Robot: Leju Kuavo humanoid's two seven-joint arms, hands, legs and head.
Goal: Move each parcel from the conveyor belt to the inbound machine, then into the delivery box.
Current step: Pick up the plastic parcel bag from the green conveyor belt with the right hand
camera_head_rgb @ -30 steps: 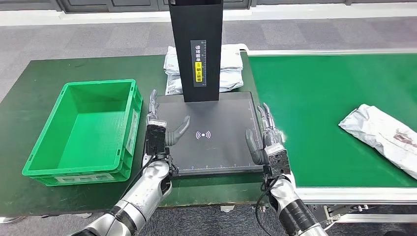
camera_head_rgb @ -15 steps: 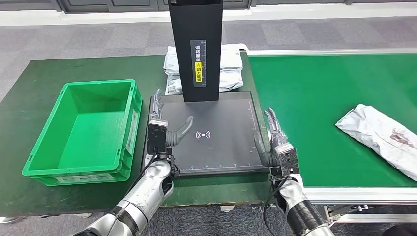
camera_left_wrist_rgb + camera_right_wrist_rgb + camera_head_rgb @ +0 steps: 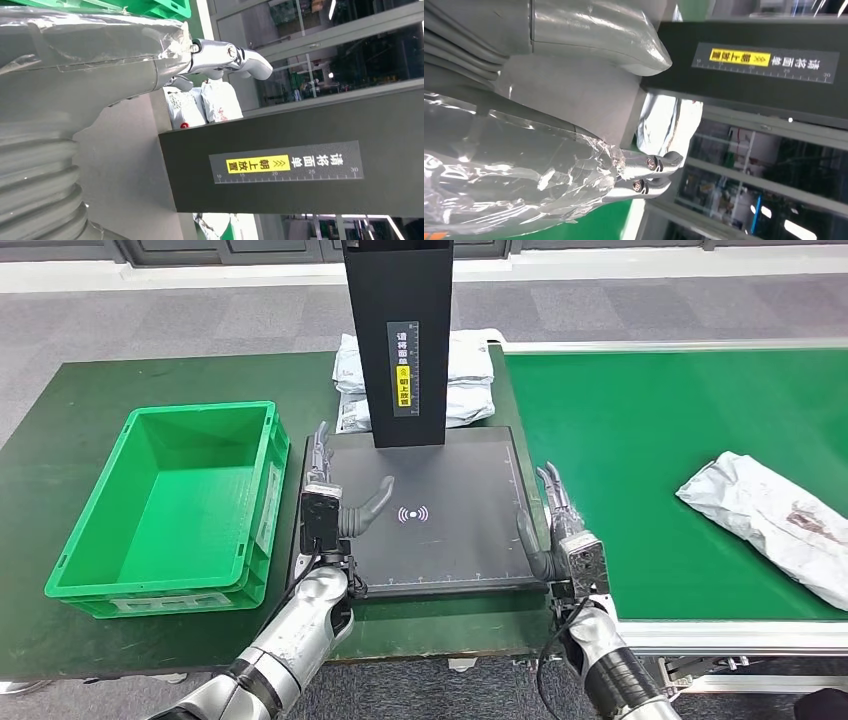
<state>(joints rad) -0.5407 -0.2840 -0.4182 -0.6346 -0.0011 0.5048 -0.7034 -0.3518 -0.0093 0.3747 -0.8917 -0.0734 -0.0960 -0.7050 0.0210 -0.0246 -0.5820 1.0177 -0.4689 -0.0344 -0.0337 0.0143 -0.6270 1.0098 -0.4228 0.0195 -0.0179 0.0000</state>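
Observation:
A crumpled white parcel (image 3: 772, 523) lies on the green conveyor belt (image 3: 640, 460) at the right. The inbound machine (image 3: 425, 510) is a black platform with a black post (image 3: 399, 340) rising from its back. My left hand (image 3: 330, 490) rests at the platform's left edge, fingers apart and holding nothing. At the platform's right edge, by the belt, my right hand (image 3: 550, 525) is also open and holds nothing. The green delivery box (image 3: 70, 570) stands to the left with nothing in it. The wrist views show each hand's fingers (image 3: 230, 55) (image 3: 651, 170) spread beside the post.
Several white parcels (image 3: 465, 375) are stacked behind the post on the dark green table (image 3: 60, 410). Grey floor lies beyond the table, and the belt's metal frame (image 3: 730, 638) runs along its near edge.
My right hand has shifted slightly right, still at the platform's right edge. The parcel on the belt has drifted left toward me. My left hand has barely moved.

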